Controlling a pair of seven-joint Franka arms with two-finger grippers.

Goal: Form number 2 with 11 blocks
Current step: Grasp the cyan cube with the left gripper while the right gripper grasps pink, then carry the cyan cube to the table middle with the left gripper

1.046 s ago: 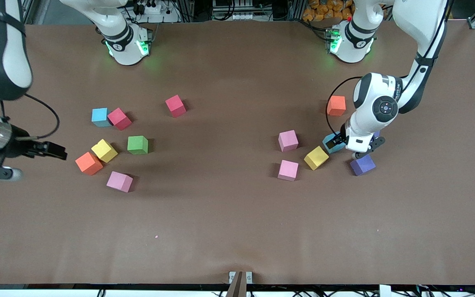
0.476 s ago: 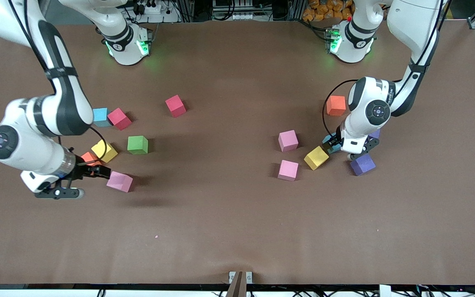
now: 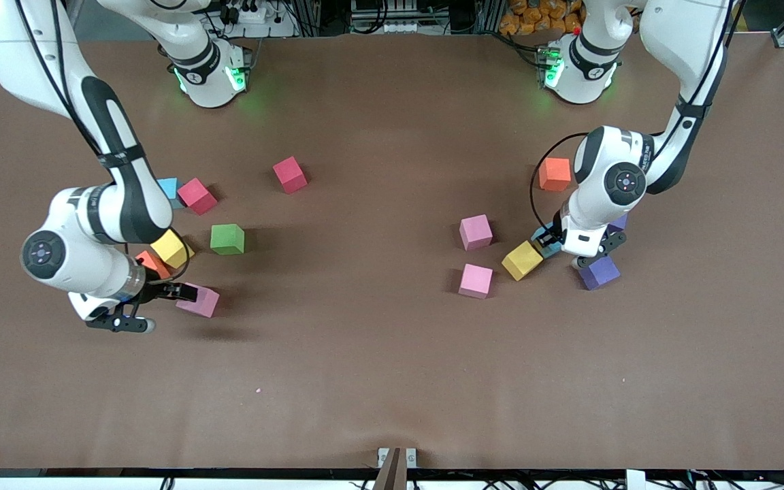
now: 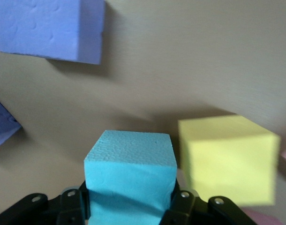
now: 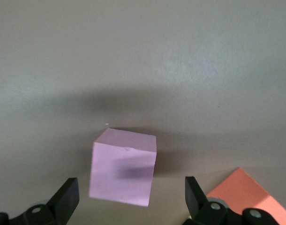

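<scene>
Loose blocks lie in two clusters, and no number 2 shows in any view. My left gripper (image 3: 550,243) is shut on a light blue block (image 3: 542,238), which sits between its fingers in the left wrist view (image 4: 130,173). Beside that block are a yellow block (image 3: 522,260) and a purple block (image 3: 599,272). My right gripper (image 3: 184,294) is open and low over a pink block (image 3: 201,302). That pink block (image 5: 123,168) lies between the spread fingers (image 5: 65,197), untouched. An orange block (image 5: 241,192) lies right beside it.
Toward the right arm's end lie yellow (image 3: 171,248), green (image 3: 227,239), two crimson (image 3: 197,196) (image 3: 290,174) and a half-hidden light blue block (image 3: 169,186). Near the left gripper are two pink blocks (image 3: 476,232) (image 3: 476,281), an orange one (image 3: 554,174) and a second purple one (image 3: 618,221).
The right arm swung in from the table's end and came down over the pink block. The left gripper closed on the light blue block.
</scene>
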